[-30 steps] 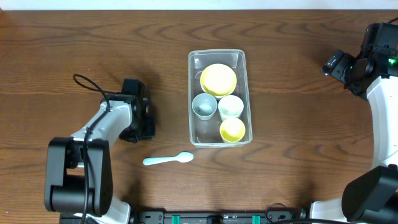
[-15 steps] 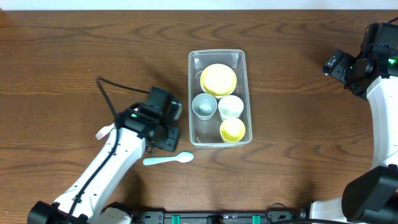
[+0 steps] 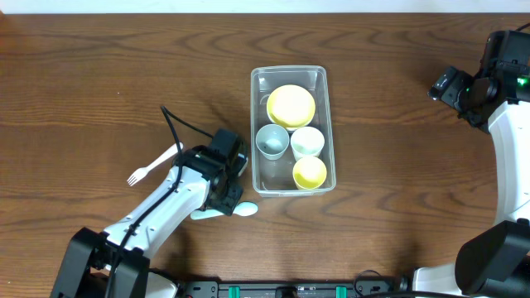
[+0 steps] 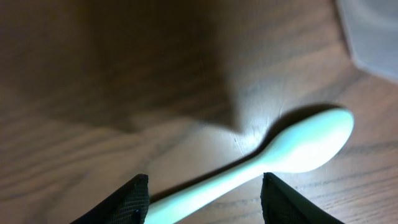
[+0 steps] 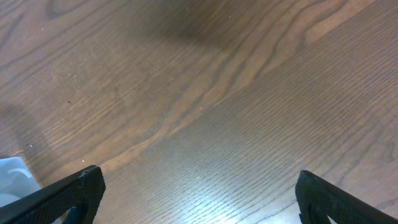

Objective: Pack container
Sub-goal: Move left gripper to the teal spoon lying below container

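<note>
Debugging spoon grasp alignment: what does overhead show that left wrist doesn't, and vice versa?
Overhead only: the whole container holding a yellow bowl and three cups, a white fork left of the left arm, and the right arm far off at the table's right edge.

Left wrist only: the left hand open, its fingertips either side of the spoon's handle, not closed on it.

Both: the pale blue spoon lying on the wood table, with a container corner just beyond its bowl.
</note>
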